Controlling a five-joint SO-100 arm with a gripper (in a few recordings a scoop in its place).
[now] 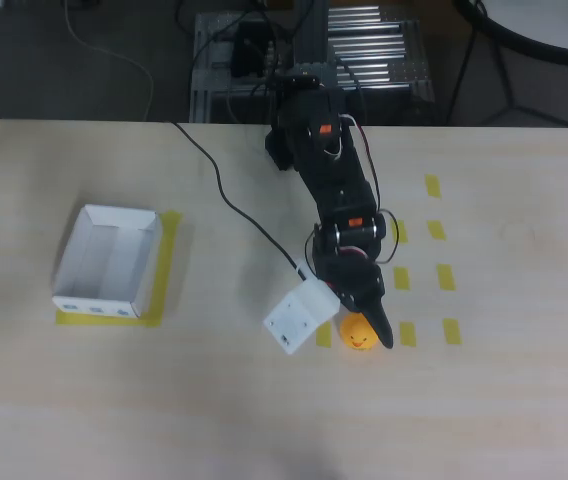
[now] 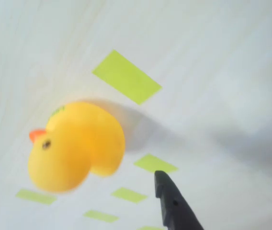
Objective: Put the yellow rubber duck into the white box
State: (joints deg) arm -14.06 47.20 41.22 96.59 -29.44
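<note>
Black gripper (image 1: 372, 325) sits low over the table beside the duck (image 1: 358, 335) in the overhead view; whether its jaws are apart or together cannot be told, since the wrist view shows a single dark fingertip (image 2: 172, 203) just right of the duck (image 2: 76, 145) and apart from it. Going from largest down: the pale wooden table (image 1: 264, 420) spans the overhead view, with the black arm (image 1: 329, 165) reaching from its far edge toward the near middle. The white box (image 1: 106, 262) stands well to the left on a yellow tape outline, open side up, blue marks on its near wall. A small white block (image 1: 301, 318) hangs at the wrist, left of the duck. The duck rests on the table among yellow tape marks (image 1: 450, 330), its beak pointing left in the wrist view.
</note>
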